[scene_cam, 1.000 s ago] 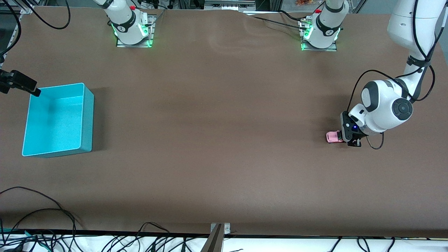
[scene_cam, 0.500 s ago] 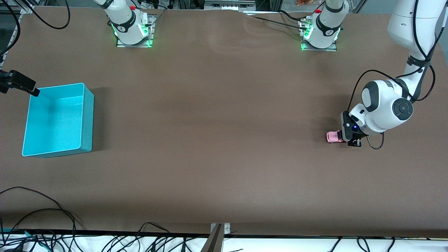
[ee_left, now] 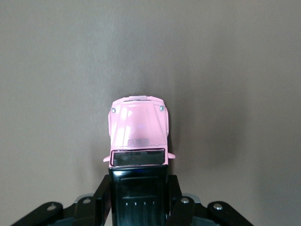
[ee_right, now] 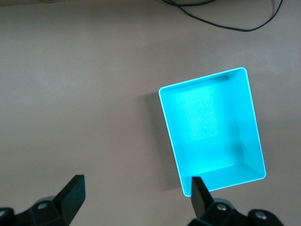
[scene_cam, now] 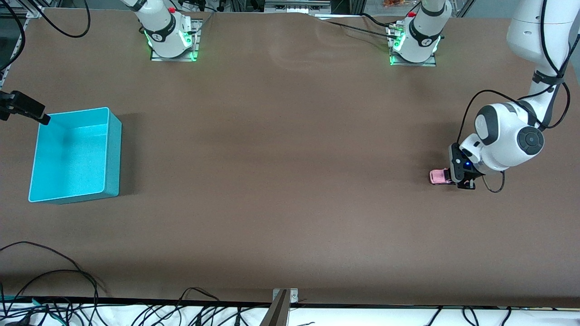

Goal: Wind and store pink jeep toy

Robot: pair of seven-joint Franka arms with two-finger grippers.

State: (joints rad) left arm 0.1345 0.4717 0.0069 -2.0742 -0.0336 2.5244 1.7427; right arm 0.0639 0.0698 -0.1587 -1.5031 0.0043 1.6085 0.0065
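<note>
While clamped on the pink jeep toy (scene_cam: 438, 176), the left end effector (scene_cam: 456, 177) has dragged it toward the left arm's table end.

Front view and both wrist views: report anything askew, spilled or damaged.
Nothing stands out. The pink jeep toy sits upright on the table, gripped at its rear by the left tool. The turquoise bin stands upright, empty, below the open right tool.

No text, label, brand, number or sign can be read in any view.
</note>
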